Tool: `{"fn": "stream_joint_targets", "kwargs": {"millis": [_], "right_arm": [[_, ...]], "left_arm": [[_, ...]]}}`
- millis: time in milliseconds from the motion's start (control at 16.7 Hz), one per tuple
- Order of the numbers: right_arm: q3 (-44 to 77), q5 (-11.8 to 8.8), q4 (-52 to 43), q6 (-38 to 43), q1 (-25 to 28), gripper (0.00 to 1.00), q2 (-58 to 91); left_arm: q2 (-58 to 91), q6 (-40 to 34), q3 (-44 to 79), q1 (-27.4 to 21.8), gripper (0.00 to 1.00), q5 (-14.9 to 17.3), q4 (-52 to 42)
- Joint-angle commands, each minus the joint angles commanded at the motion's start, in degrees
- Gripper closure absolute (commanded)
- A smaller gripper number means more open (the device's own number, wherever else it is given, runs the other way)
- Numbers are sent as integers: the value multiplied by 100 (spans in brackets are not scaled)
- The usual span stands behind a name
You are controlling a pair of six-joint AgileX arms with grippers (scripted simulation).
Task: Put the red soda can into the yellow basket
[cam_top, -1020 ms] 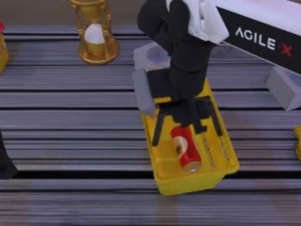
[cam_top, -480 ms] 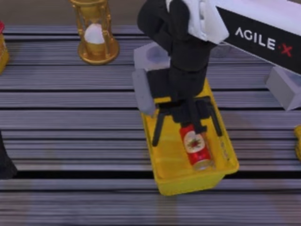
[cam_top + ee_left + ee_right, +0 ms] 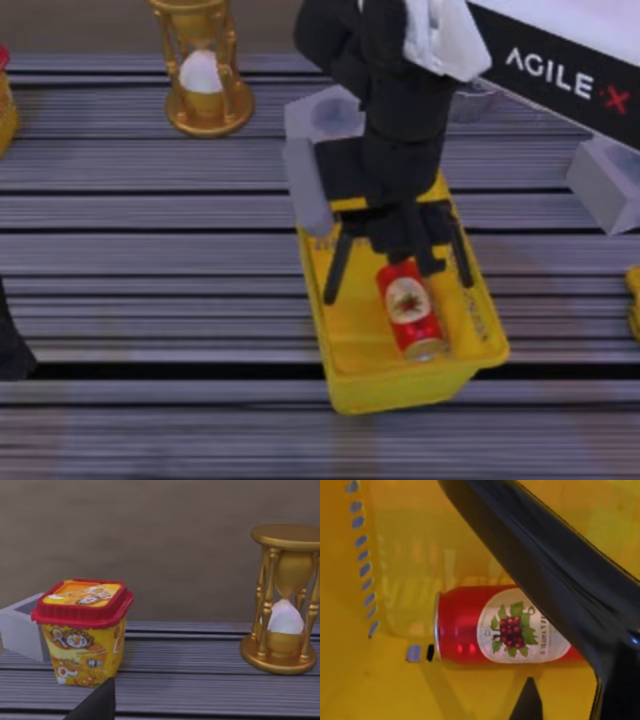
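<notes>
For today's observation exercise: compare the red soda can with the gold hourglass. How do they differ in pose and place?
The red soda can lies on its side; the gold hourglass stands upright. The can rests inside the yellow basket; the hourglass stands on the bare table, toward its left. The can bears a grape emblem; the hourglass shows white sand. Both are roughly cylindrical.

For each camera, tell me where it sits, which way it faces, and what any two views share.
Top: above the table, facing down on the basket, the can lying inside; right arm shows above it.
Left wrist: low, facing a noodle cup and hourglass; a dark gripper tip shows.
Right wrist: inside the basket, on the can; a black finger crosses.
Top and right wrist share can and basket.
</notes>
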Motion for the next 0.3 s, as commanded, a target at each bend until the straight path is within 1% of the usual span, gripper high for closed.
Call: {"fn": "stream_joint_targets", "kwargs": {"millis": [180,300], "right_arm": [[412,-4,-592,-109,-87,100,-120],[563,-6,-757,-151,-122,100,-176]], "left_arm": [[0,0,0,0,0,0,0],[0,0,0,0,0,0,0]]}}
